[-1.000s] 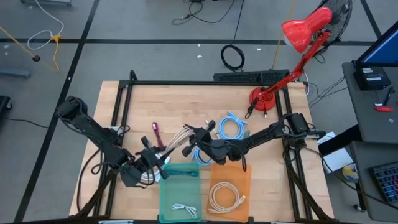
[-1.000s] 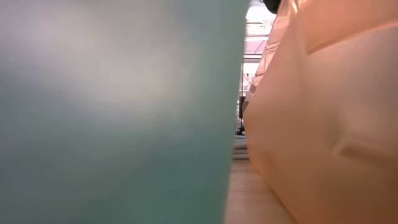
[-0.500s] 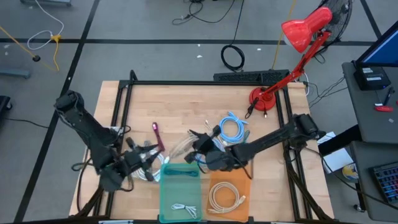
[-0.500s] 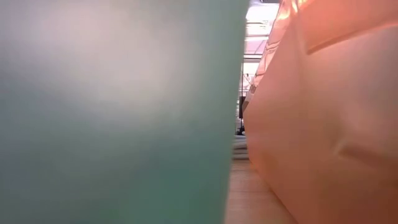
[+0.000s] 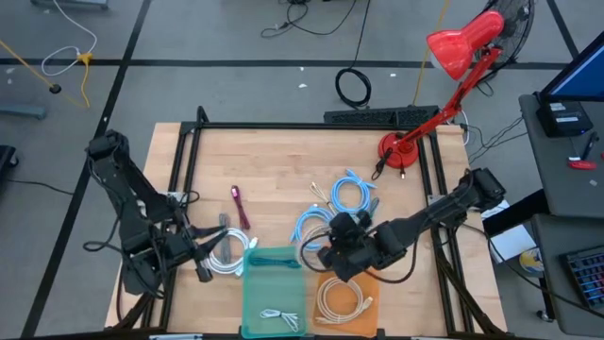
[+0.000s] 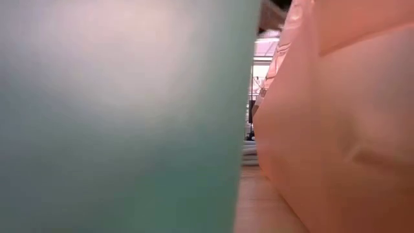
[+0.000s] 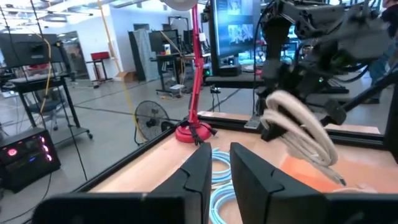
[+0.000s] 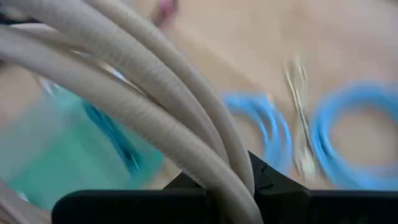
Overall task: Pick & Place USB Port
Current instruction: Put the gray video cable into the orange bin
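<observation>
A beige coiled USB cable (image 8: 143,106) hangs from my right gripper (image 5: 330,253), which is shut on it above the far rim of the orange bin (image 5: 351,295). The left wrist view shows the same coil (image 7: 301,127) drooping below that arm. My left gripper (image 5: 203,260) hovers level near the table's left side. Its fingers (image 7: 198,177) stand a narrow gap apart with nothing between them. A white coiled cable (image 5: 226,257) lies flat on the table beside it. My right gripper pinches several strands of the beige coil (image 8: 219,158) between its two fingers. It comes slanting down from the table's right side, and the fingers lie across the strands. The coil is lifted clear of the table, with its loops hanging slack below and beyond the fingers.
A green bin (image 5: 274,295) holding a small white cable stands next to the orange bin, which holds another beige coil (image 5: 342,300). Blue cable coils (image 5: 354,194) and a maroon stick (image 5: 238,203) lie mid-table. A red lamp (image 5: 401,151) stands far right. Both bins' walls (image 6: 116,116) block the low view.
My right gripper has carried the beige cable from mid-table toward the near edge and the orange bin, tipping its fingers downward. My left gripper has drawn back toward the table's left edge, away from the green bin.
</observation>
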